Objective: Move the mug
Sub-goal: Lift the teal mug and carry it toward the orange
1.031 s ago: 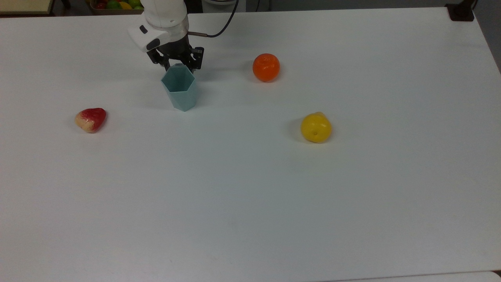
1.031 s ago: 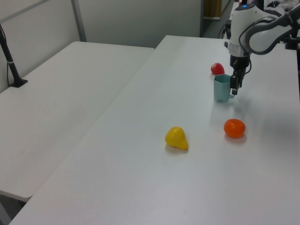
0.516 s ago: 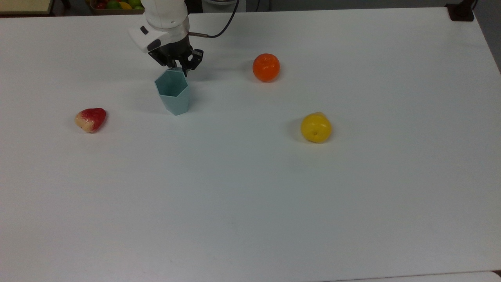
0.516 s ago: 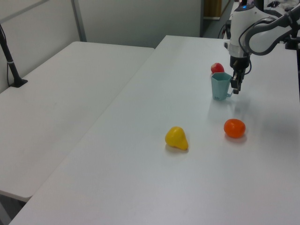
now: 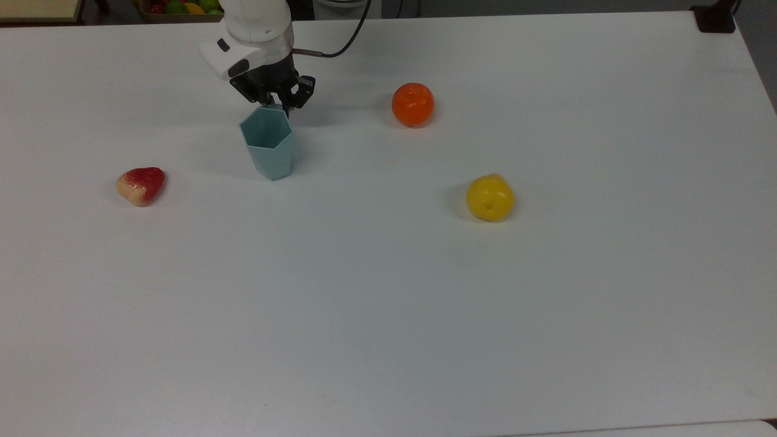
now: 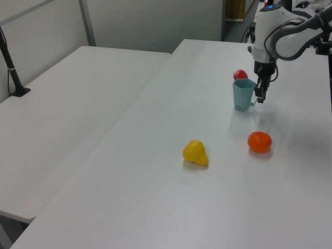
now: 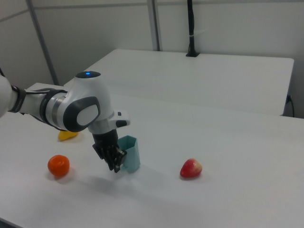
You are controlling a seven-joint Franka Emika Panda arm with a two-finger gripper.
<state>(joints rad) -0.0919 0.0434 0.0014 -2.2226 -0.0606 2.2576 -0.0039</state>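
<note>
Mug [image 5: 268, 141] stands upright on the tabletop [image 5: 388, 303], between the red fruit [image 5: 141, 185] and the orange [image 5: 413, 104]. The hand [image 5: 274, 104] is clamped on its handle side (the small tab, probably), a grip suited to dragging or lifting.

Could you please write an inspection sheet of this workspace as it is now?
Surface: white table, no spills seen.
Job's things: pale teal faceted plastic mug, upright on the table.
Clutter: round orange fruit; yellow pear-shaped fruit; red-and-cream fruit, all apart from the mug.
Grippers: tool shut on the mug's handle side.
Cables: black cable running from the arm.
Surroundings: second white table; tray of fruits at the top view's upper edge.
</note>
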